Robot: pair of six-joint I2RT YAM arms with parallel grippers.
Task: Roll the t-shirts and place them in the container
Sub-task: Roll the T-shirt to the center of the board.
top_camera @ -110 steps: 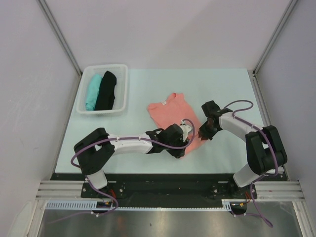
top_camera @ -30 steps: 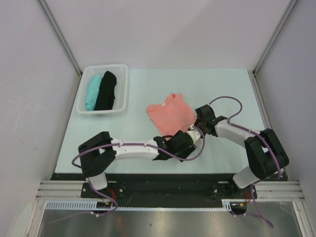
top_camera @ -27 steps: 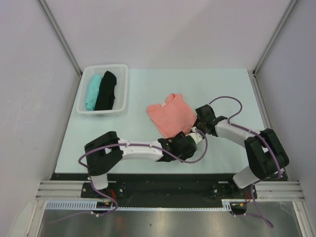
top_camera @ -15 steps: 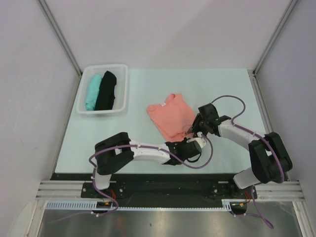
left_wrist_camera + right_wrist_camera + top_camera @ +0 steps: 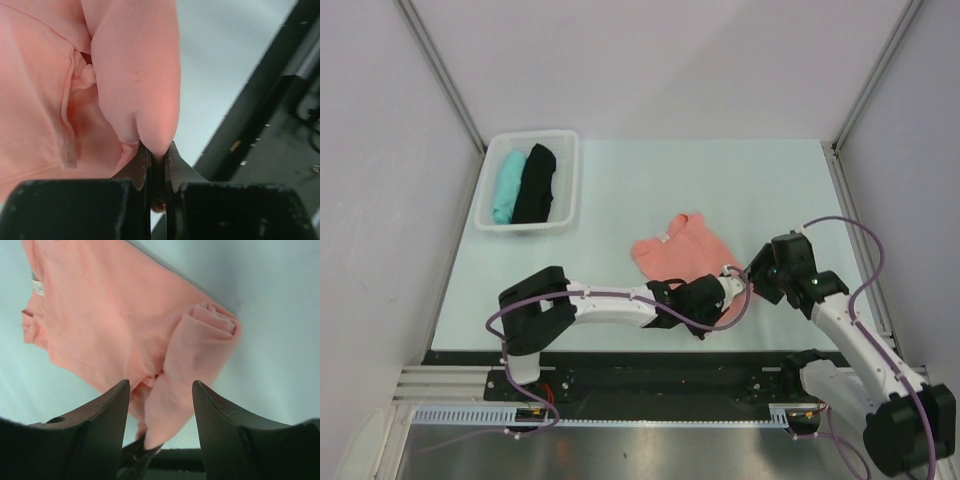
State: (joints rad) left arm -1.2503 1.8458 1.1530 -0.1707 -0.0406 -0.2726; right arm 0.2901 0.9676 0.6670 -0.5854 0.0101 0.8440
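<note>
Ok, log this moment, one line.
left gripper: shut on pink t-shirt; right gripper: open over it; basket: teal t-shirt, black t-shirt

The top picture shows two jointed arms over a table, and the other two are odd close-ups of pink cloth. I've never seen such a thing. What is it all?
It is a robot with two arms bolted at the table's near edge. The top picture comes from a fixed camera above and behind them. Each close-up comes from a camera on one wrist, so you see that arm's own two-fingered hand. On the pale table lies a crumpled salmon-pink t-shirt. The left hand is shut, pinching a fold of it. The right hand is open near the shirt, gripping nothing. At the far left, a white basket holds a teal t-shirt and a black t-shirt, bundled side by side.
</note>
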